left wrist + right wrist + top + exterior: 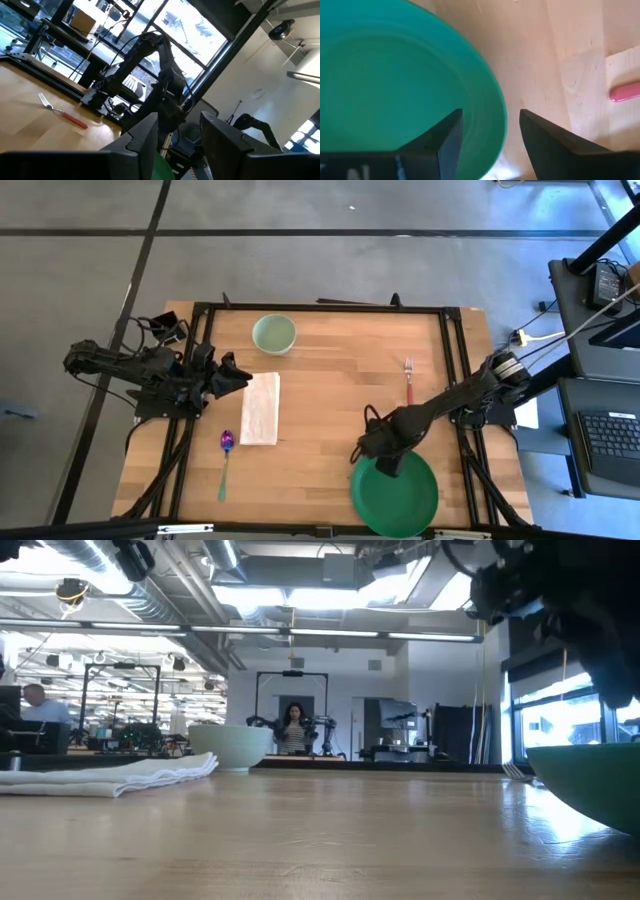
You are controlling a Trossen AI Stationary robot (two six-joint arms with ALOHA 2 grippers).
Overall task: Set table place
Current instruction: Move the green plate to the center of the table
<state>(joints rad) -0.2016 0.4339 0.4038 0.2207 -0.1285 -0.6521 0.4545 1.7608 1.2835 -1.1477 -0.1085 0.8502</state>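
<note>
From where I am standing, the table (340,410) is filling the middle of the high view, its light wood planks ringed by a black rail frame.

The right gripper (372,452) is hovering at the lower right of that frame, right over the upper-left rim of a green plate (400,498). In the right wrist view its 2 fingers (447,137) are sitting spread apart with the plate's (395,85) edge showing in the gap between them; I cannot tell whether they are touching it.

The left gripper (238,375) is waiting at the left side of the high view, just beside the upper-left corner of a folded white napkin (261,409). In the left wrist view its 2 fingers (142,140) are standing apart, with nothing between them.

A pale green bowl (274,334) is resting near the top of the table, above the napkin. A spoon (225,464) with a purple bowl and green handle is lying at the lower left, just beside the napkin's lower corner. A fork (408,380) with a red handle is lying toward the right side, above the right arm.

In the low view, the napkin (110,777) is lying at the left, the bowl (232,748) is just behind it, and a person (293,730) is standing far back in the room.
</note>
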